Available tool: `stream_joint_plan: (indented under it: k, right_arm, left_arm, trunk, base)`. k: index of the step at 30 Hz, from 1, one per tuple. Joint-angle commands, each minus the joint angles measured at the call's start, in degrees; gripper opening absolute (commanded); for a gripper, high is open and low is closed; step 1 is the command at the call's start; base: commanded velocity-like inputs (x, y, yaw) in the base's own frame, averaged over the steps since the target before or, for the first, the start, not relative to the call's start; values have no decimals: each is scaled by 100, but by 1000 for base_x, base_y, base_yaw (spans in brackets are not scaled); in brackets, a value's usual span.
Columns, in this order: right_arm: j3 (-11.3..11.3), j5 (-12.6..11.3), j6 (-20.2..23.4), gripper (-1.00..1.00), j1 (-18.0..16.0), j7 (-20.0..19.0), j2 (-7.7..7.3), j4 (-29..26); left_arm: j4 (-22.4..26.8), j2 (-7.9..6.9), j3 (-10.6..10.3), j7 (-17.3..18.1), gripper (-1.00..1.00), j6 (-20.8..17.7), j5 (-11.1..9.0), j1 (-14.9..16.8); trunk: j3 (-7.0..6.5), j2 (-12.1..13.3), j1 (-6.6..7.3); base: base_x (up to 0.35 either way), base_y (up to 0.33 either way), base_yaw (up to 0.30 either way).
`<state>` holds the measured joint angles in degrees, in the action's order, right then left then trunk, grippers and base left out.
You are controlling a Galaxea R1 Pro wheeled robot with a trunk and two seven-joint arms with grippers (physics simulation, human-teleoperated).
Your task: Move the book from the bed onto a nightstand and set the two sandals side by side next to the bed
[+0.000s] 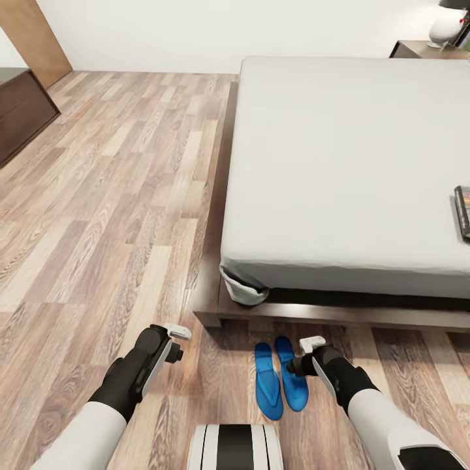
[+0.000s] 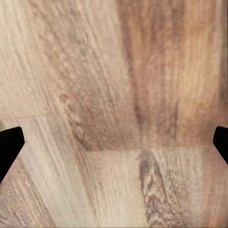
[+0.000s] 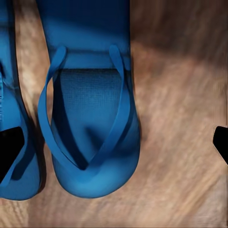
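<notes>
Two blue sandals (image 1: 281, 378) lay side by side on the wood-plank floor (image 1: 111, 215) in my head view, touching or nearly so along their inner edges, just off the foot of the bed (image 1: 346, 170), heels toward its dark frame. I judged that half of the job done, or as good as done. The book (image 1: 463, 211) was on the grey mattress, at that view's right edge and partly cut off by it, so that half was untouched. A nightstand (image 1: 418, 49) showed at the far corner beyond the mattress, with a white rounded object (image 1: 447, 27) on top; I reckoned it the likeliest place for the book, and getting there would mean rolling the base along the bed. My right gripper (image 1: 307, 356) hung just beside the nearer sandal, and my left gripper (image 1: 173, 339) hovered over bare boards, well apart from the pair. From the left wrist view I saw plank grain, with the dark fingertips (image 2: 9, 145) at the two sides and nothing between them: spread wide, holding nothing. From the right wrist view one sandal (image 3: 90, 118) lay right below, its straps clear, its partner (image 3: 14, 104) close beside it. That gripper's fingertips (image 3: 9, 147) also stood far apart, gripping neither sandal, though I could not tell whether one of them brushed the partner sandal.
</notes>
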<state>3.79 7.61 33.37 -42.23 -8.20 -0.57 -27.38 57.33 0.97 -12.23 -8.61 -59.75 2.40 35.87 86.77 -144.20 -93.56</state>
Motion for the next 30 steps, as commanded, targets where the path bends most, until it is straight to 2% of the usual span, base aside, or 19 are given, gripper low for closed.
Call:
stream_joint_plan:
  k: [1,6,14,19,30]
  right_arm:
    - [22,60,29,100,4,-38,-11,3]
    - [15,60,29,100,13,-33,-32,31]
    - [11,64,35,100,44,-21,-56,94]
    - [9,60,37,100,124,-17,-116,201]
    - [2,51,38,100,234,13,-242,448]
  left_arm:
    - [-14,0,-7,0,100,-25,21,3]
    - [-69,0,-7,-4,100,-25,23,2]
    - [-300,0,-11,-15,100,-25,24,0]
    - [-638,0,-9,-31,100,-25,25,-1]
    - [-1260,-7,-13,-53,100,-25,30,-7]
  trunk:
    - [-19,0,3]
    - [-130,7,16]
    - [-130,7,16]
    - [-130,7,16]
    - [-374,22,44]
  base:
    - [0,0,0]
    - [0,0,0]
    - [0,0,0]
    - [0,0,0]
    - [0,0,0]
